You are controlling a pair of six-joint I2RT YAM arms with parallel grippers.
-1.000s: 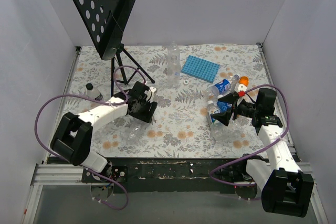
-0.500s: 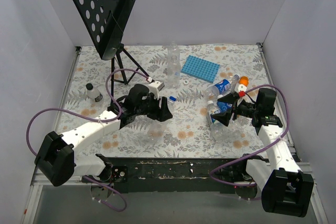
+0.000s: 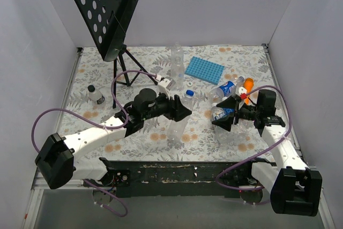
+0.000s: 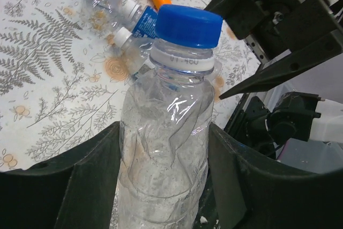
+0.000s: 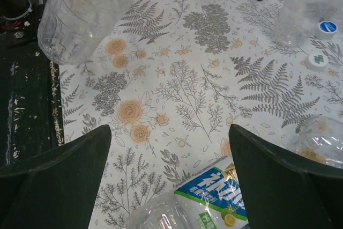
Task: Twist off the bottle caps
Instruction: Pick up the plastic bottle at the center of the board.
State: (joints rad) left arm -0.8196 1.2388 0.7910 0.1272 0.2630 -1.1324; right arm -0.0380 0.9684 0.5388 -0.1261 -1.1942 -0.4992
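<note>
The left hand (image 3: 181, 112) is clamped on a clear bottle (image 4: 166, 148) with a blue cap (image 4: 188, 25), on the near side of the blue tray (image 3: 204, 70); the bottle's bottom is cut off. The right hand (image 3: 225, 113), wide apart and empty, partly covers other bottles (image 3: 225, 88).

A faint stamped code ran round the neck of the clear bottle (image 4: 163, 148), just under its blue cap (image 4: 188, 24); only something like "400" could be made out. A blue-and-white bottle label (image 5: 214, 192) carried big white Chinese characters, partly cut off.
</note>
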